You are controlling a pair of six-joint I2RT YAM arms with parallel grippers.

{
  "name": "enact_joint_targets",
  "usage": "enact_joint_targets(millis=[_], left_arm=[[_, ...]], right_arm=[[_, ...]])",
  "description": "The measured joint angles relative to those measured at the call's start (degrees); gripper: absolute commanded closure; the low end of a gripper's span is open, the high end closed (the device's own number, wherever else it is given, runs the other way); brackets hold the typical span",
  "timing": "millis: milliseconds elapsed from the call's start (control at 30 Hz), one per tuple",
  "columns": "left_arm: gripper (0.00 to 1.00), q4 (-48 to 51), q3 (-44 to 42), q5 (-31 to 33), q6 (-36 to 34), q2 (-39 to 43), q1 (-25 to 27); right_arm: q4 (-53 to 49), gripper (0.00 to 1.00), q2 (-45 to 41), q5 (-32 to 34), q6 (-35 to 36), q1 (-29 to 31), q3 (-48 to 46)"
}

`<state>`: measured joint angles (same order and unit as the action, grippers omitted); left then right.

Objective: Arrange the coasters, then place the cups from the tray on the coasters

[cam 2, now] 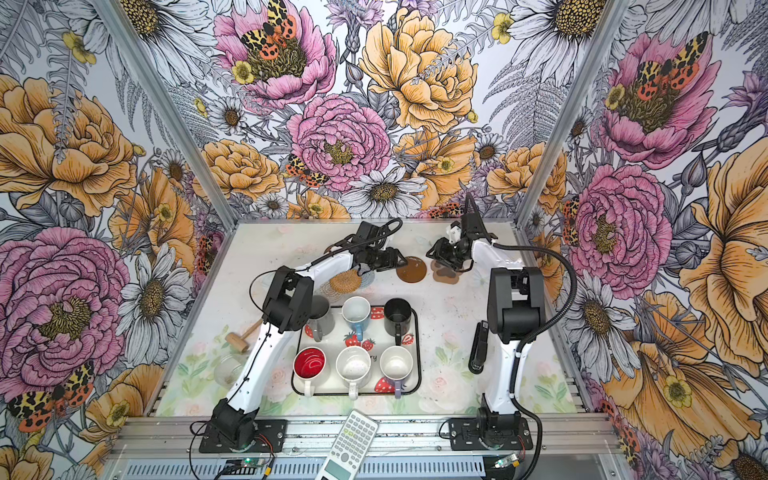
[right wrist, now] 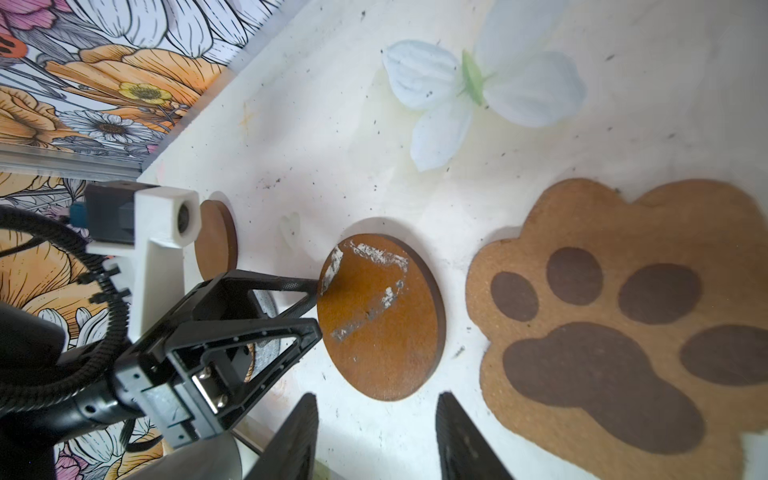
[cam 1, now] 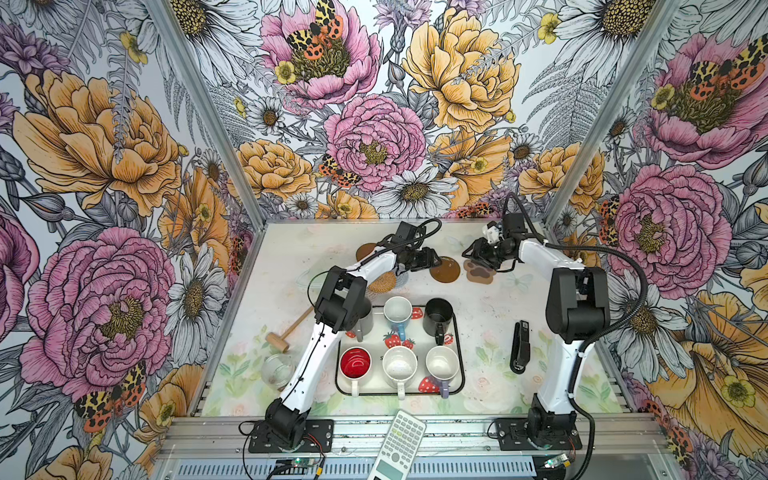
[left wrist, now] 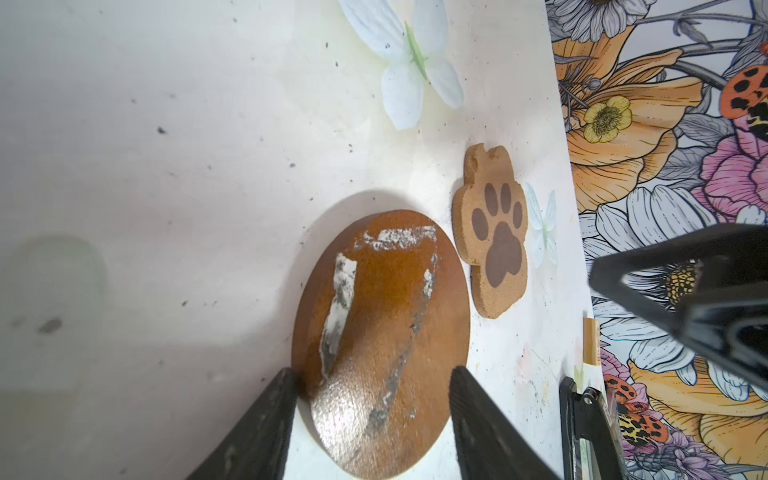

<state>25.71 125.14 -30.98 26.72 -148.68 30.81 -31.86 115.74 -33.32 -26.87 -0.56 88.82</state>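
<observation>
My left fingers [left wrist: 262,432], half open and empty, straddle the rim of the scuffed round brown coaster [left wrist: 382,332]; a careless retreat could shove it into the brown paw-shaped cork coaster [right wrist: 602,316]. Right fingers [right wrist: 295,449]: parted, empty.

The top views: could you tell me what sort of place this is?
Likely a robot test booth: floral-printed walls on aluminium posts enclose a table; left arm and right arm bolted at its front.

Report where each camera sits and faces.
Top views: high over the front edge, facing down at the table; left arm and right arm show.
Left wrist: on the left arm, facing past the left end effector at the scratched brown disc.
Right wrist: on the right arm, facing past the right end effector at the paw coaster.
Shared: both wrist views show these two coasters.
</observation>
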Motion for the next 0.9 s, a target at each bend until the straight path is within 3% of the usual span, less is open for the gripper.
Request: enact_joint_targets(millis=[433, 700, 900], left_arm=[[0.38, -0.5, 0.1, 0.0, 1.5, -0.2, 1.3], [0.36, -2.8, -1.0, 0.2, 2.3, 0.0, 1.1], [0.36, -6.8, -7.6, 1.8, 4.2, 3.7, -0.5]], right_arm=[[-0.4, 0.51, -4.1, 0.3, 1.0, -5.5, -8.8], [0.5, 0.52, -6.8, -0.2, 0.8, -4.2, -8.9], [0.9, 0.52, -7.2, -0.2, 0.0, -0.1, -8.6]])
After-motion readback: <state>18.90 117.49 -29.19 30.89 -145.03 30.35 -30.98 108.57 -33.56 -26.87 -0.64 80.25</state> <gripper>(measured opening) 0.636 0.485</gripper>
